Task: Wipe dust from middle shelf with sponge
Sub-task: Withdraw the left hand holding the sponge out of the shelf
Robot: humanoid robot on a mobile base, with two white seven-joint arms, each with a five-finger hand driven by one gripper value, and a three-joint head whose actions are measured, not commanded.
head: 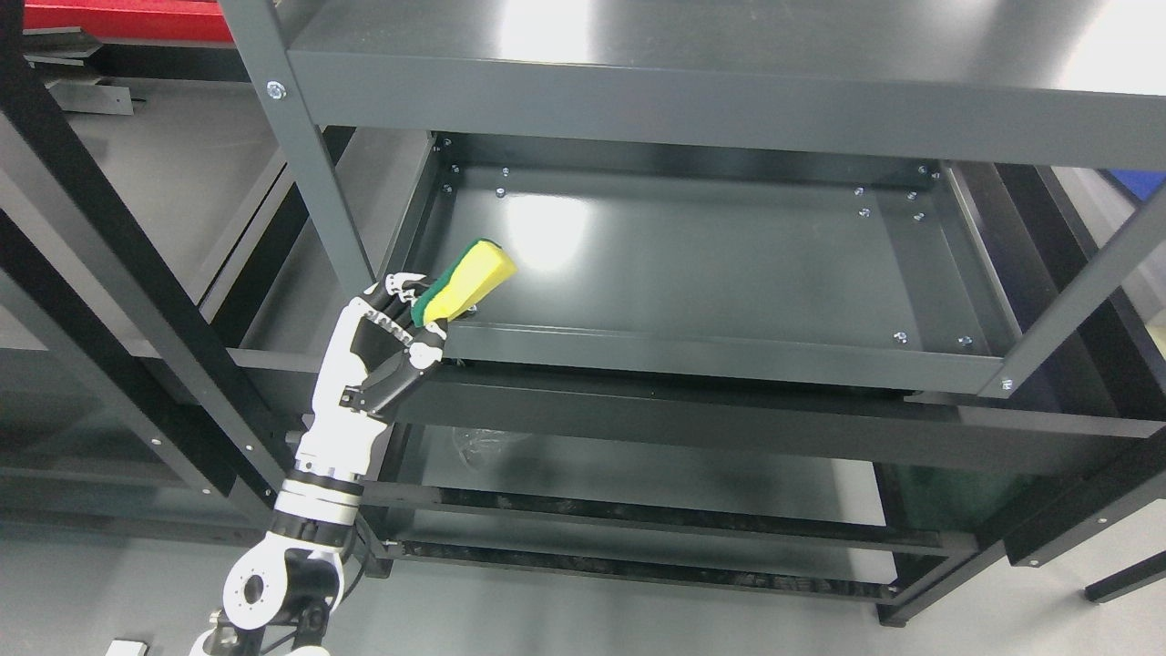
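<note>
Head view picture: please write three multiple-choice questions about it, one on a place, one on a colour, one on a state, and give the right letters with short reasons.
1. Where is the sponge?
A. at the front left corner of the middle shelf
B. at the back right corner of that shelf
C. on the floor

2. What colour is most of the sponge?
A. red
B. yellow
C. white

3. What is the left robot hand doing?
A. hanging open and holding nothing
B. gripping the sponge
C. gripping a shelf post

Answers:
1. A, since the sponge sticks out over the shelf's front left corner, beside the post.
2. B, since its large face is yellow, with only a thin green layer along one side.
3. B, since the fingers are closed around the sponge's lower end.
</note>
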